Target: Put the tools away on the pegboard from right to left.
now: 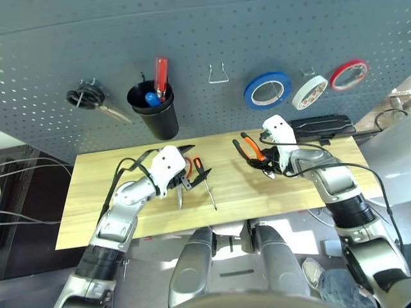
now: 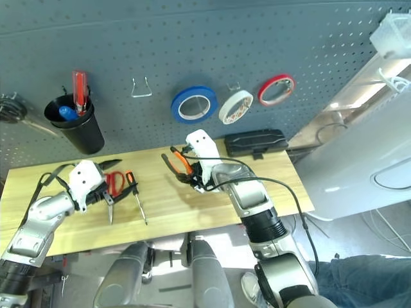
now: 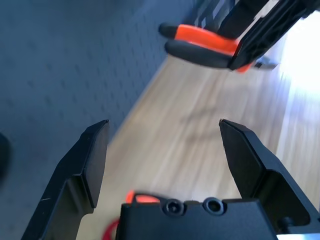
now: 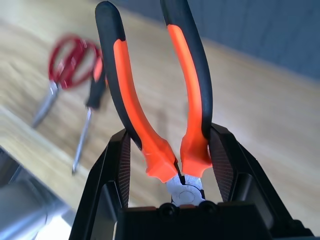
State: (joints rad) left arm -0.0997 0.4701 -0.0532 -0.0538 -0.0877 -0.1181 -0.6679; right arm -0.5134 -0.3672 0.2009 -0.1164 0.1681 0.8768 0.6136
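Whitish tape roll (image 1: 309, 92) already hung on the pegboard (image 1: 212, 32), right gripper (image 4: 175, 165) clamps pliers (image 4: 160, 95) seemingly above the table (image 1: 270, 192), scissors (image 2: 114, 183) and screwdriver (image 2: 136, 196) left there near the wide-open, empty left gripper (image 3: 162, 150).

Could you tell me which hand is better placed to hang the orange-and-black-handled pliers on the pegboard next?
The right hand: it is shut on the orange-and-black-handled pliers, lifted off the wooden table below the blue-grey pegboard. The left hand is open and empty.
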